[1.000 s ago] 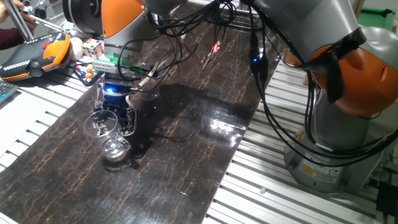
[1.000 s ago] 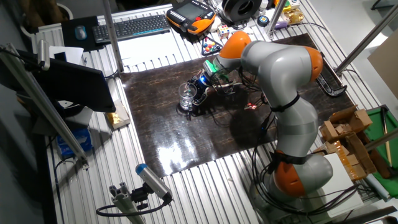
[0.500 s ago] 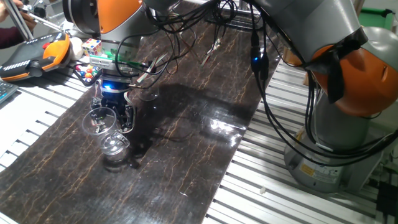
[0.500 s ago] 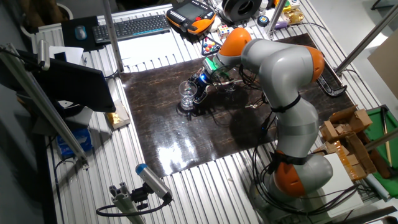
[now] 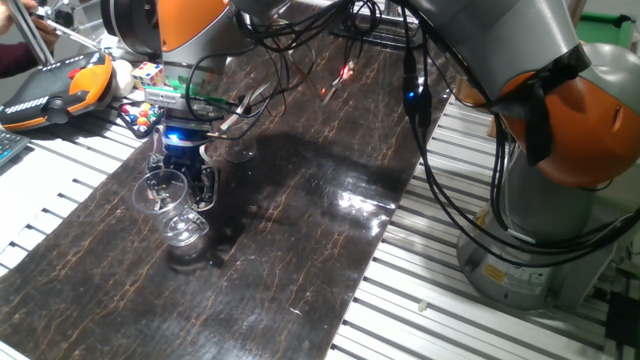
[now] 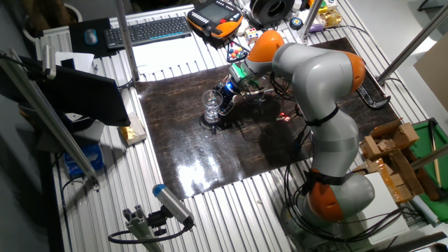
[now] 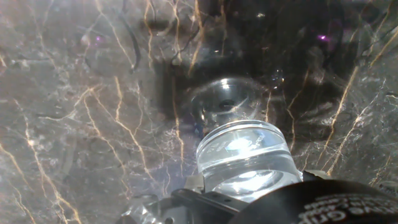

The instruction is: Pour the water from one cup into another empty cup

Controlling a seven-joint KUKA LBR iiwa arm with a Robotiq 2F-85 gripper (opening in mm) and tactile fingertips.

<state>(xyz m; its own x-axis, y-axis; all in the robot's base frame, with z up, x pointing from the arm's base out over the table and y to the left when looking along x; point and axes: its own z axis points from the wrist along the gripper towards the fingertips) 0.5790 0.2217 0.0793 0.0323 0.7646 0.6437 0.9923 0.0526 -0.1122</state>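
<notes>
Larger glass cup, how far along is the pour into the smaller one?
Done: the gripper is shut on the larger cup, which is held up off the dark tabletop. In hand: it hangs close above the bare tabletop; the smaller cup stands behind the gripper. Left: tipping the water in. Whether any water has already gone across cannot be told through the glass.

The dark marble mat (image 5: 300, 240) lies open toward its near end and its right half, bare room for a gripper to pass. At the mat's far left the way is taken up: the gripper (image 5: 185, 185) hangs there with the wider glass cup (image 5: 160, 195) lifted, directly over the bare mat, with the narrower cup (image 5: 185, 235) standing behind the gripper. Loose cables (image 5: 290, 75) drape across the far end, and a cluttered edge with a teach pendant (image 5: 50, 90) borders the left side
</notes>
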